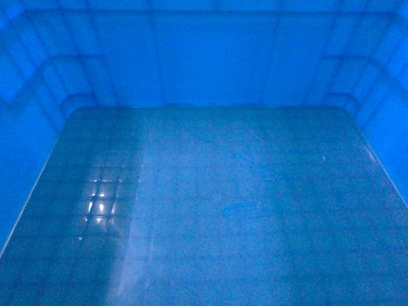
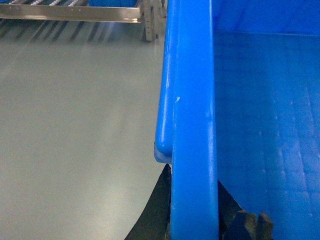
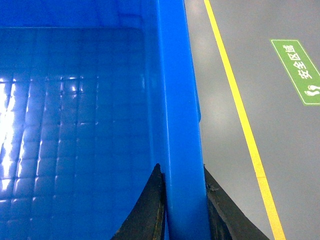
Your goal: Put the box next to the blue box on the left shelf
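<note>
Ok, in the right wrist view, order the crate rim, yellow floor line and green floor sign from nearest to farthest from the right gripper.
1. Crate rim, clamped between the right gripper fingers.
2. Yellow floor line, to the right.
3. Green floor sign, far right.

Box (image 1: pixel 210 191): bright-blue plastic crate, upright, ribbed walls, scuffed gridded floor; its thick rim is pinched on opposite sides by my two tools.
</note>
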Robot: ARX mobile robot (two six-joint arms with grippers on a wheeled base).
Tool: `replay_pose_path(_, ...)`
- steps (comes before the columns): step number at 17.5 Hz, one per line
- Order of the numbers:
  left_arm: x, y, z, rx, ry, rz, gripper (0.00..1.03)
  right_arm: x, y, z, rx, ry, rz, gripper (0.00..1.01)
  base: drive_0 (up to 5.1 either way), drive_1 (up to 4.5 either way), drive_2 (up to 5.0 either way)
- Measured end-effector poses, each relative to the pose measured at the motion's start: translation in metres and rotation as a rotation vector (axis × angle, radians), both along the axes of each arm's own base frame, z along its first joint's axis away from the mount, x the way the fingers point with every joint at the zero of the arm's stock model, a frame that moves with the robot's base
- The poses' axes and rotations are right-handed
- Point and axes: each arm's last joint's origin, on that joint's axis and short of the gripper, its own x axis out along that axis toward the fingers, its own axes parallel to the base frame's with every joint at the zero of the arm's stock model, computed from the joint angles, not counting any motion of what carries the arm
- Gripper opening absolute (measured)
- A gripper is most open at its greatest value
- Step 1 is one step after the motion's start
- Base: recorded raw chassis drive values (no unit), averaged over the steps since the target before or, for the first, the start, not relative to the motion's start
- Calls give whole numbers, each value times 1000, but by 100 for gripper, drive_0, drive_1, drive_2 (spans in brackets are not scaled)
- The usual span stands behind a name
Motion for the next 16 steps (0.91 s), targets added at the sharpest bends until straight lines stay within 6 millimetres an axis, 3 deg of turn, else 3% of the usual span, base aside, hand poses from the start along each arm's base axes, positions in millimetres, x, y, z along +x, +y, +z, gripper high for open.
replay_pose_path(16, 0, 0, -1, 2, 3, -1, 9, 0, 0, -1, 0, 1, 0, 12, -2, 430, -434)
